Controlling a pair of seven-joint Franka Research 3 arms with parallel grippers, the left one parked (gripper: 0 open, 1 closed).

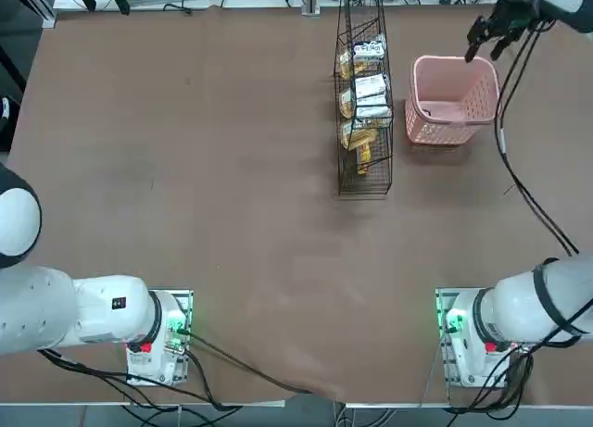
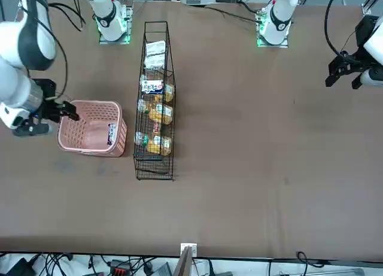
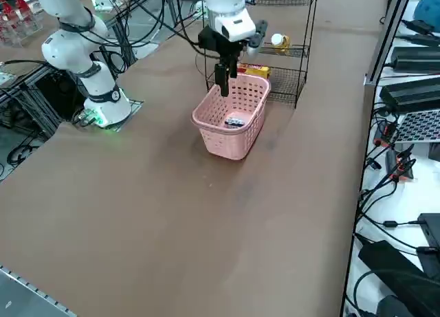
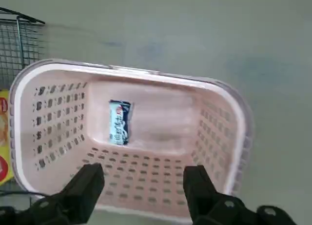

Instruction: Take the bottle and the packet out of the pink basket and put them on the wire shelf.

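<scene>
Packet step. Found right gripper spread wide, empty, above pink basket's near rim. Saw packet flat on basket floor, beside wall facing wire shelf. Probably best centred over packet, straddling narrow width, lowered clear of lattice before pinching.

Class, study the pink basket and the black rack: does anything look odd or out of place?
Nothing is spilled or damaged. The pink basket holds only one small packet, lying flat on its floor; no bottle shows inside. The open right tool hovers above.
</scene>
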